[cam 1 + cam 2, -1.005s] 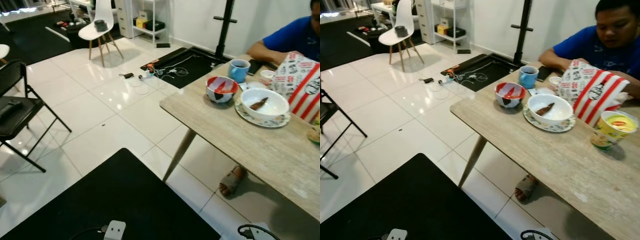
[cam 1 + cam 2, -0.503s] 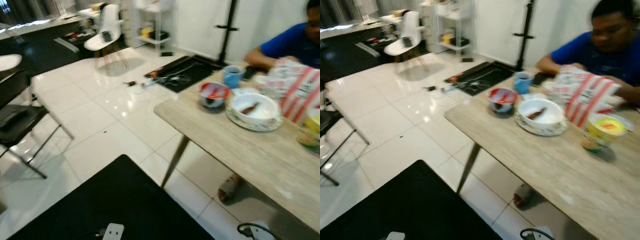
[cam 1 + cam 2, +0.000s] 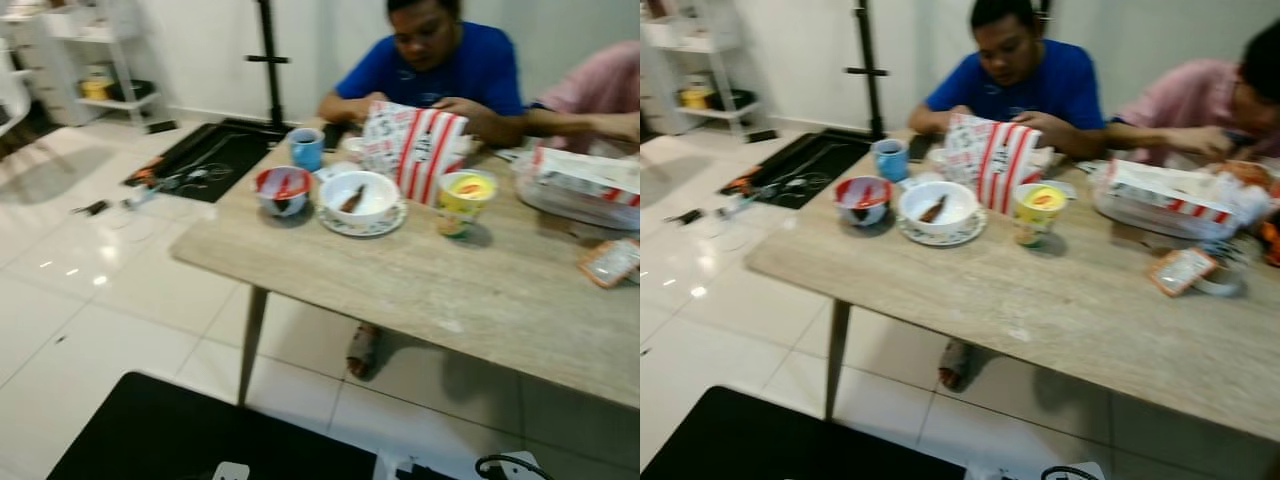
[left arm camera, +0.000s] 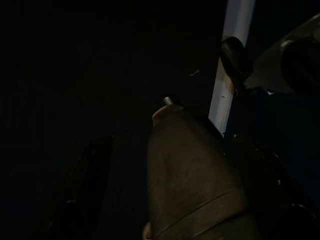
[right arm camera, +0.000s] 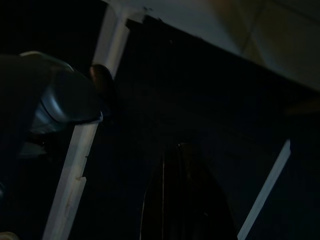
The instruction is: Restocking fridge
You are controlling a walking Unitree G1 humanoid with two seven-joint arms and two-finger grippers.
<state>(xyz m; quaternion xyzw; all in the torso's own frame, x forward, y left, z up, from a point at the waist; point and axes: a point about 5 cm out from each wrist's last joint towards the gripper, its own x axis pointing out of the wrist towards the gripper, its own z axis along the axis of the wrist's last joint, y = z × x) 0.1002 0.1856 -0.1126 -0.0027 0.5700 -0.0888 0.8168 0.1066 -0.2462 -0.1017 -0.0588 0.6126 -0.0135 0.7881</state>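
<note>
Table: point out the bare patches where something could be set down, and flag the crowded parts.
The table is bare along its near edge, from the corner below the red bowl across to below the orange packet. The far side is crowded: blue mug, white bowl, striped bag, yellow cup and the long box.

No legible text anywhere. Red-striped paper bag [image 3: 990, 155] has print on it, too blurred to read. Same for the yellow cup [image 3: 1038, 212] label.

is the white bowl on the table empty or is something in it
Not empty. The white bowl sits upright on a patterned plate and holds one dark brown piece of food; what it is cannot be told.
</note>
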